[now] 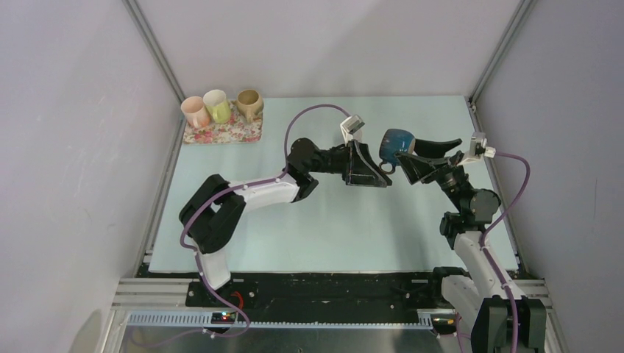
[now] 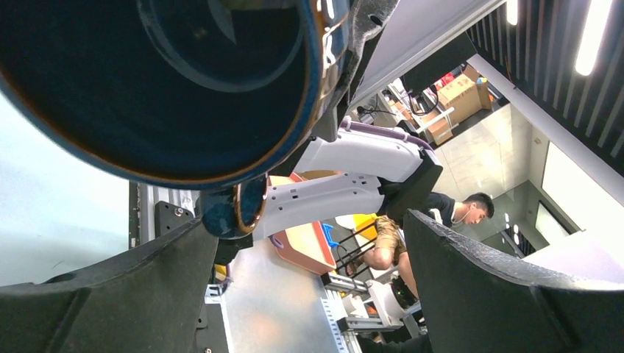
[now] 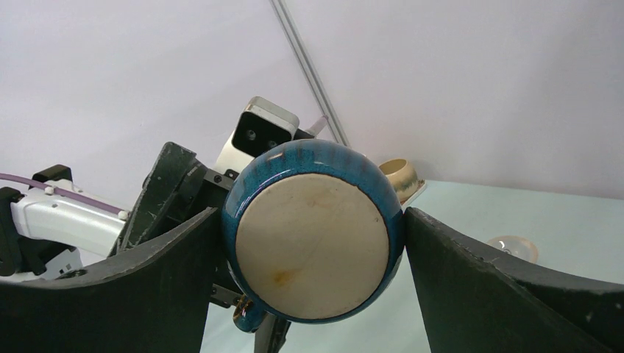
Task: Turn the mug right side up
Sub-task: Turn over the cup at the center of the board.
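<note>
Jaws on your right gripper [image 1: 413, 156] clamp the blue mug [image 1: 395, 142] by its sides, aloft over the table [image 1: 331, 235] (base toward that wrist camera). Your left gripper [image 1: 371, 168] gapes, holding nothing, just beside the mug's mouth.

Mug [image 1: 395, 142]: above the worktop [image 1: 331, 228], right of centre, on its side, mouth towards the left arm
Right fingers [image 3: 486, 287]: one on each side of the mug, touching it
Left fingers [image 2: 500, 294]: just left of the mug, facing its mouth
Mat [image 1: 221, 134]: far left corner of the worktop
Cups [image 1: 217, 105]: three in a row on the mat
</note>
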Controlling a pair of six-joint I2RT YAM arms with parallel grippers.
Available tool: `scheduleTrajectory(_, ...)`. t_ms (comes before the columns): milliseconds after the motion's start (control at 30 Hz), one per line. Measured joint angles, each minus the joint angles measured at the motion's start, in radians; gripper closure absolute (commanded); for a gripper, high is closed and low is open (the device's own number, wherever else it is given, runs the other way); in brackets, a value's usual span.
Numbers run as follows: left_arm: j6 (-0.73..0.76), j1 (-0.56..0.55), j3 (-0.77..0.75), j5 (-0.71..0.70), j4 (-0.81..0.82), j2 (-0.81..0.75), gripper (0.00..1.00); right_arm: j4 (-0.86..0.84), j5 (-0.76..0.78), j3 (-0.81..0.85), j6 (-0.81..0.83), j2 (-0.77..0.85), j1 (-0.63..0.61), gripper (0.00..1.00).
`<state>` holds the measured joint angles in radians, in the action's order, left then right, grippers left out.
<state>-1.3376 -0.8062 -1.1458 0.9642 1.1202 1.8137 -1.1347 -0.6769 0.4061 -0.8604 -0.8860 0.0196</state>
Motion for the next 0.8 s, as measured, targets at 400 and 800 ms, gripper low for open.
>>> scheduleTrajectory(400,-0.021,-0.011,-0.027,0.008,-0.001,0.001,0.02,0.011,0.01,0.0,0.025,-0.026,-0.057,1.0)
scheduleTrajectory(800,-0.039,-0.011,-0.031,0.015,-0.005,0.004,0.23,0.014,0.003,0.0,0.04,-0.026,-0.06,1.0)
